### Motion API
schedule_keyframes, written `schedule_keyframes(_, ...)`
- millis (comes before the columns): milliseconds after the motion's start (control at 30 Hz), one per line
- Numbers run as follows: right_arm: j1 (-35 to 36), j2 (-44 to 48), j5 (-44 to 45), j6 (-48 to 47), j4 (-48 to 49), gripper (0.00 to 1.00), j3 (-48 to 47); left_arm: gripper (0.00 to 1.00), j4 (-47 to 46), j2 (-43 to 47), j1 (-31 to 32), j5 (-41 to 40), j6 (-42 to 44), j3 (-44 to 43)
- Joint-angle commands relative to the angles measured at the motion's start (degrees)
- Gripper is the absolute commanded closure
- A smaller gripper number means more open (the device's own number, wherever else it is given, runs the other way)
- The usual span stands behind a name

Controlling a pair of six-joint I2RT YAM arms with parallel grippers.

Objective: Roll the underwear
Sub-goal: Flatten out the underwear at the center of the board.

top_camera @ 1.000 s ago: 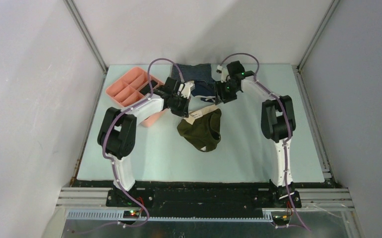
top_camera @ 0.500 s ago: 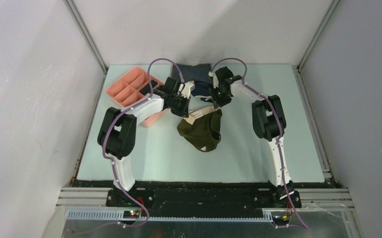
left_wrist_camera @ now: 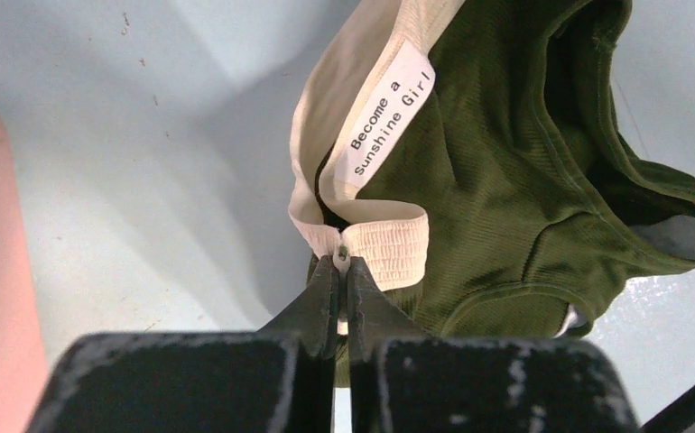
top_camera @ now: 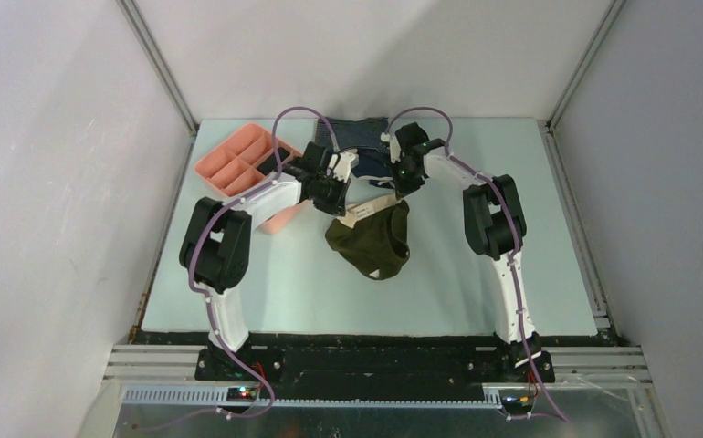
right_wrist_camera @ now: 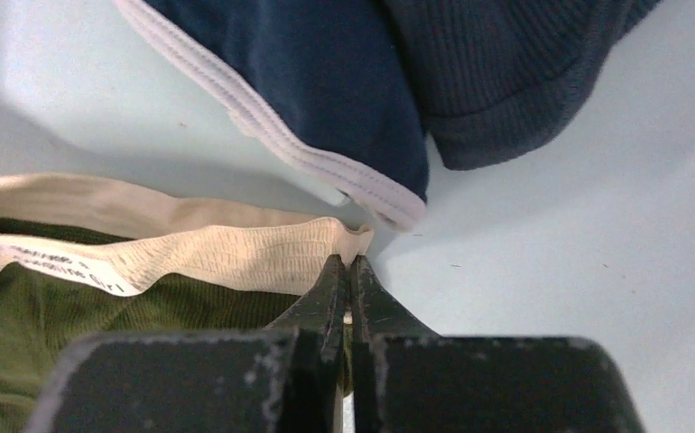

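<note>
The underwear (top_camera: 369, 239) is dark olive green with a cream waistband and lies mid-table. In the left wrist view the underwear (left_wrist_camera: 506, 180) carries a white label, and my left gripper (left_wrist_camera: 344, 260) is shut on the left end of its waistband. My left gripper (top_camera: 341, 203) sits at the garment's far-left corner. My right gripper (top_camera: 401, 190) is at the far-right corner. In the right wrist view my right gripper (right_wrist_camera: 346, 262) is shut on the right end of the cream band of the underwear (right_wrist_camera: 100, 298).
A navy white-trimmed garment (right_wrist_camera: 326, 99) and a blue-grey striped garment (right_wrist_camera: 506, 63) lie just beyond the waistband, near the back edge (top_camera: 366, 137). A pink compartment tray (top_camera: 243, 162) stands at the back left beside the left arm.
My right arm swung left and down to the waistband's right end, and its jaws closed on the band. The left gripper kept its hold and did not move.
</note>
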State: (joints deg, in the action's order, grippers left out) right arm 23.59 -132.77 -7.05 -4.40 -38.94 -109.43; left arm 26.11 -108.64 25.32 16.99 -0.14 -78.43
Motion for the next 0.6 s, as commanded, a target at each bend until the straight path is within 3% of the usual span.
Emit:
schedule_keyframes(0,-0.9,4.3,-6.7,-0.7,-0.5,1.00,-1.0,1.00,0.7,5.0,-1.1,-1.7,3.7,-2.5)
schedule_keyframes(233,-7.6,25.6,-19.5,1.5,2.3,1.00,4.6,1.00,-0.6,15.6,-5.7,2.1,2.9,-6.0)
schedule_keyframes(367,-11.4,40.2,-26.0,6.3,10.3,1.00,18.4,0.99,-4.8,23.6,-6.5,4.9,2.6,-2.4)
schedule_keyframes(567,-12.0,58.5,-31.0,8.1,9.7,1.00,33.2,0.96,-5.3,32.3,-6.5,8.7,0.7,2.2)
